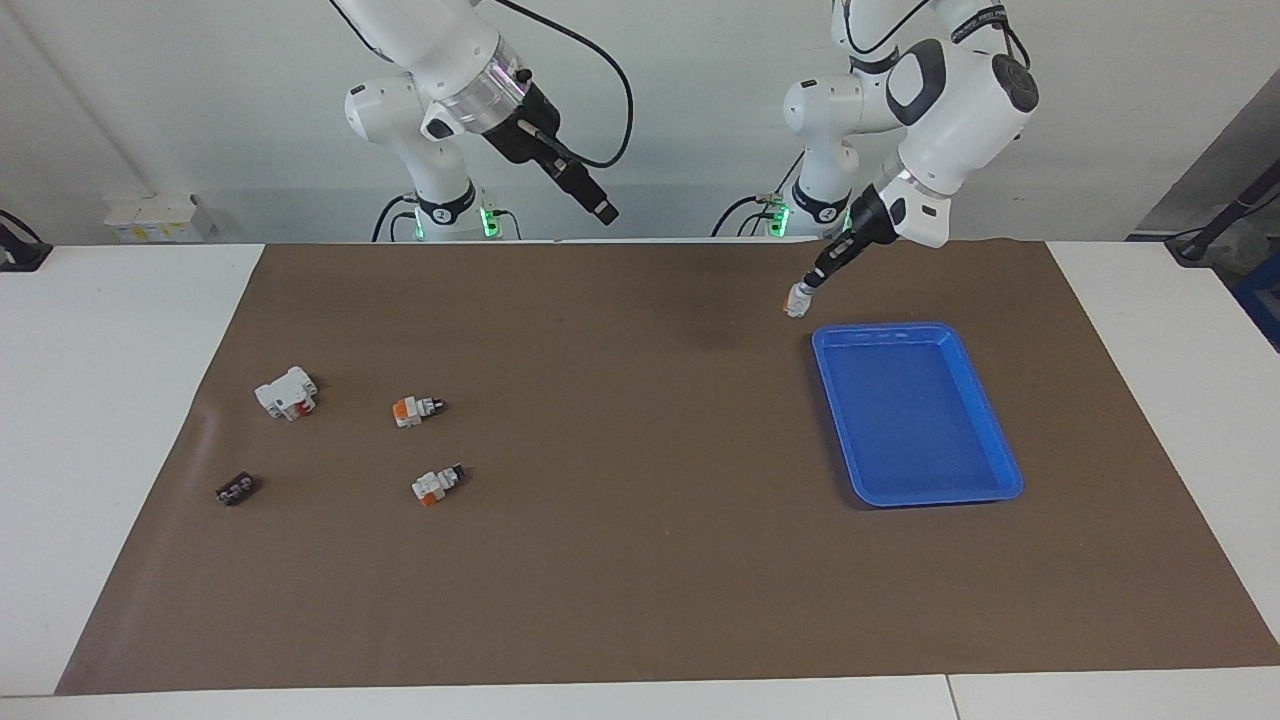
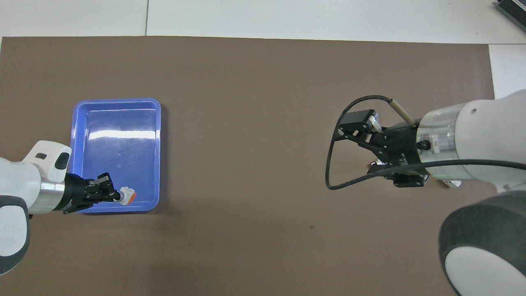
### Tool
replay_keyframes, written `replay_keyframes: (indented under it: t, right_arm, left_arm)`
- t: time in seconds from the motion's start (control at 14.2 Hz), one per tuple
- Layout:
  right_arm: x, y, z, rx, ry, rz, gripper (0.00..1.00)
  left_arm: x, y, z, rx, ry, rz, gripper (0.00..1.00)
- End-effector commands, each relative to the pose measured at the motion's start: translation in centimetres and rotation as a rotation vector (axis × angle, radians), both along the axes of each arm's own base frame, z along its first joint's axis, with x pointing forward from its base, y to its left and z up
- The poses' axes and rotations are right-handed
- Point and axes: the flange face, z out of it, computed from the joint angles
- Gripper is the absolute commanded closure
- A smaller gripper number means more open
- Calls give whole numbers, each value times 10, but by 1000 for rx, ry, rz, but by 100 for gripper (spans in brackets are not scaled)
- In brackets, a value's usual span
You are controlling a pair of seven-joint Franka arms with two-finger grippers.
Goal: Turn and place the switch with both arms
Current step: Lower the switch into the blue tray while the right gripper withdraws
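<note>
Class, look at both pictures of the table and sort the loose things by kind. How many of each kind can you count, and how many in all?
Orange-and-white switches: 3, one held by the left gripper, two on the mat
Larger white block with red mark: 1
Small flat black piece: 1
Blue tray: 1
Total: 6

bright, even light | glare on blue tray [image 2: 117,135] | soft shadows
</note>
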Motion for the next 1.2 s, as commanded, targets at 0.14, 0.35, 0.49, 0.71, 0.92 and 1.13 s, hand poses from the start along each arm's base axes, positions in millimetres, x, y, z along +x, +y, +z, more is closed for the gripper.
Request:
replay_keyframes:
  t: [0.14,0.35,0.49,0.71,0.92,1.13]
  right_arm:
    - [55,-59,-71,-233,-83,228,0]
    - [98,-71,-134,-316,-108,240,0]
    - [118,-77,-170,-321,-119,221,0]
    - [126,-96,-201,-312,-90,127,0]
    - [120,-113,-211,-313,-63,106,0]
    - [117,-121,-212,-316,-30,115,0]
  left_arm:
    - [24,28,-53,134,-51,-91,100]
    - [29,57,-62,132,-67,-134,100]
    - [28,80,-68,125,-63,-163,100]
    - [28,86,-66,122,-58,-171,40]
    - [34,78,-51,114,-40,-191,36]
    - [51,70,-8,122,-110,-300,23]
